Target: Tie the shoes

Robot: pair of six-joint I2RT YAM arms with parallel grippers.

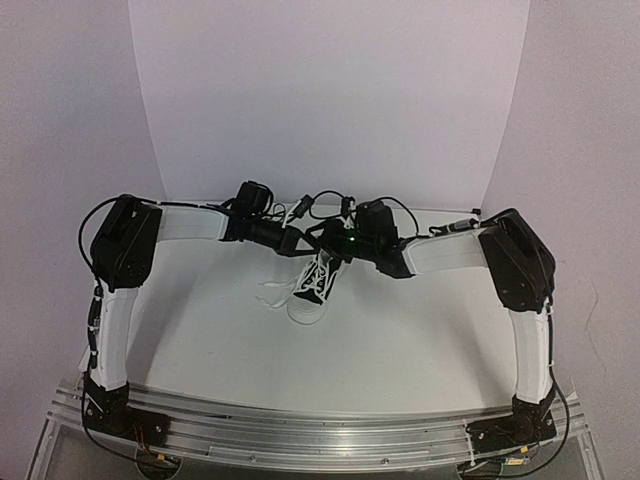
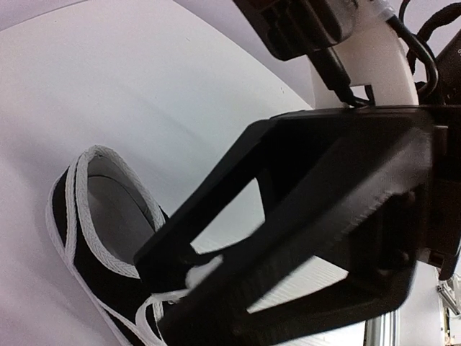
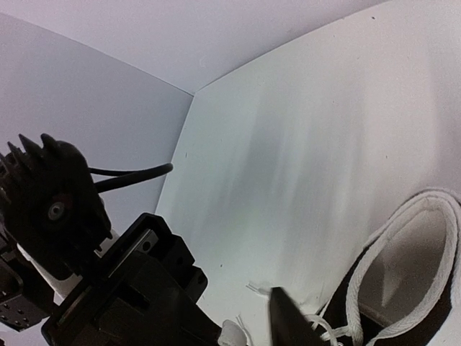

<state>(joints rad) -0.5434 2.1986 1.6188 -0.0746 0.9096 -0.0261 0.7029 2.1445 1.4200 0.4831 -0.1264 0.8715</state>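
The black sneaker with white toe cap lies mid-table, toe toward the arm bases, and a white lace trails to its left. Both grippers meet over its heel end. My left gripper has its black fingers closed on a bit of white lace, just above the shoe's open collar. My right gripper shows only one dark fingertip in its wrist view, beside the shoe's collar and a white lace end. Its other finger is hidden.
The left arm's gripper body and wrist camera crowd close to my right gripper. A white backdrop curves up behind the table. Cables loop above both wrists. A metal rail runs along the near edge.
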